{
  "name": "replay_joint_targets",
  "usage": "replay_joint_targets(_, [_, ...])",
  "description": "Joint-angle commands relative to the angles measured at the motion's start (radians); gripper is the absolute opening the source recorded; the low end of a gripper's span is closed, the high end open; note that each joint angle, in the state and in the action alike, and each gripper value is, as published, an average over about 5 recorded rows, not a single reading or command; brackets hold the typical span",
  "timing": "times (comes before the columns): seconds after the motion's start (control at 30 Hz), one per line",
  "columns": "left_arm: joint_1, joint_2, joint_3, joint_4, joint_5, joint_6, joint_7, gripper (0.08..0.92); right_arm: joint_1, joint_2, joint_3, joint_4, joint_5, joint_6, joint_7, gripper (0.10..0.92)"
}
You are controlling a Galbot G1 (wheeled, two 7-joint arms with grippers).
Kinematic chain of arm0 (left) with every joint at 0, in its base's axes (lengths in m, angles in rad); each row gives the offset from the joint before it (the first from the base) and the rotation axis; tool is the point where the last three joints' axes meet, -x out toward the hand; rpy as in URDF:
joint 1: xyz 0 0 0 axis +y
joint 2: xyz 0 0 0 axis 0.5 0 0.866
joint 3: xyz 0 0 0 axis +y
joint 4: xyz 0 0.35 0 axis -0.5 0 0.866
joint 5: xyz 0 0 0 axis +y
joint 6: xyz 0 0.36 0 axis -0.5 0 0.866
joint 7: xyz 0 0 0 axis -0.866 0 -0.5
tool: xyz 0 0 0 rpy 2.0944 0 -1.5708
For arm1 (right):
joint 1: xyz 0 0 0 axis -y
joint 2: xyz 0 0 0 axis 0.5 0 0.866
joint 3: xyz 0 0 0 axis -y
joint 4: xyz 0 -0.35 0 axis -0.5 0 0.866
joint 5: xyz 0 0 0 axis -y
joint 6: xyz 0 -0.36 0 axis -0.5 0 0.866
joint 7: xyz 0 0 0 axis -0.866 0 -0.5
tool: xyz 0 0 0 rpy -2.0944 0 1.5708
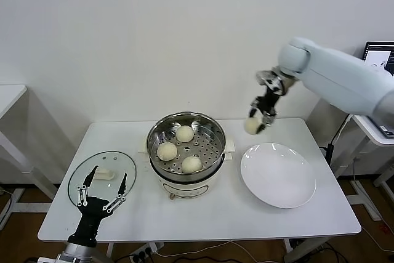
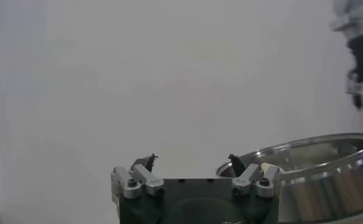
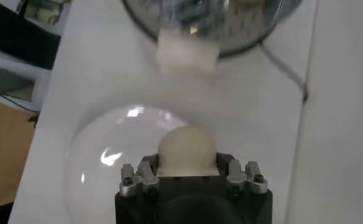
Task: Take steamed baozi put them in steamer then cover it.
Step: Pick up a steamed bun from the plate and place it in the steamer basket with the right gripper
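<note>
The shiny steamer (image 1: 213, 149) stands mid-table on its white base, with three cream-white baozi (image 1: 184, 133) (image 1: 167, 151) (image 1: 191, 164) on the perforated tray. My right gripper (image 1: 255, 124) is shut on the fourth baozi (image 1: 252, 125) and holds it in the air between the steamer and the white plate (image 1: 278, 175). In the right wrist view this baozi (image 3: 186, 150) sits between the jaws above the plate (image 3: 102, 170). The glass cover (image 1: 123, 165) with its cream handle (image 1: 104, 175) lies flat at the table's left. My left gripper (image 1: 101, 190) is open, high at the front left over the cover.
The steamer's rim (image 2: 327, 152) shows in the left wrist view. The white base's side handle (image 3: 186, 53) shows in the right wrist view. Another white table (image 1: 9, 97) stands far left; a desk with a screen (image 1: 378, 56) is at the right.
</note>
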Motion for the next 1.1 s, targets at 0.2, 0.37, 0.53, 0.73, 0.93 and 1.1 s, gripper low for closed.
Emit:
replay_joint_targets(0.2, [-0.003,-0.002,0.007,-0.002,0.0,-0.004,0.0,0.823,0.065,0.318,-0.16,-0.003,0.134,-0.062,0.07,0.653])
replay_joint_targets(0.37, [-0.003,-0.001,0.0,-0.001,0.0,-0.007,0.001,0.823,-0.001,0.336,-0.172,-0.025,0.095,-0.069,0.105,0.653])
replay_joint_targets(0.53, [-0.004,-0.001,-0.002,-0.002,-0.001,-0.007,0.001,0.823,-0.051,0.345,-0.182,-0.05,0.069,-0.075,0.147,0.653])
replay_joint_targets(0.73, [-0.005,-0.001,-0.003,-0.001,-0.001,-0.009,0.001,0.823,-0.084,0.355,-0.18,-0.08,0.063,-0.077,0.185,0.653])
replay_joint_targets(0.93, [-0.004,-0.001,-0.005,-0.002,-0.001,-0.009,0.001,0.823,-0.104,0.361,-0.179,-0.102,0.037,-0.074,0.189,0.653])
replay_joint_targets(1.1, [-0.003,-0.002,-0.005,-0.001,-0.001,-0.01,0.001,0.823,-0.112,0.363,-0.177,-0.118,0.025,-0.071,0.189,0.653])
